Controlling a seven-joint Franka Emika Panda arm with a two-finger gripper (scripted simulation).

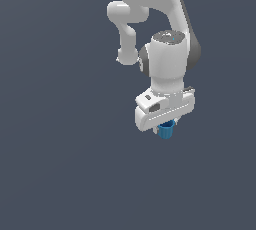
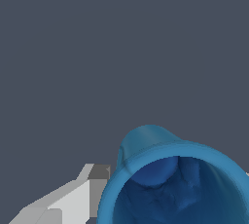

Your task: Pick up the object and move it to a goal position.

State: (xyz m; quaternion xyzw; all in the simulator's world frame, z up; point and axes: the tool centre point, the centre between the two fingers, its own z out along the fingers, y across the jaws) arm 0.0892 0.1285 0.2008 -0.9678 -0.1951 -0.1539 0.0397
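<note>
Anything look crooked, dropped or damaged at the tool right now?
Nothing stands out. The blue cup sits tucked under the tool, hollow top facing the wrist camera, rim intact. One finger sits beside the cup; whether it presses on it cannot be told.

Directly beneath the end effector point(image 1: 166, 124): the object point(image 1: 166, 131), tucked between the fingers, its lower part jutting out below. In the wrist view, one finger point(image 2: 92, 189) pressed against the object's point(image 2: 170, 179) outer wall.
</note>
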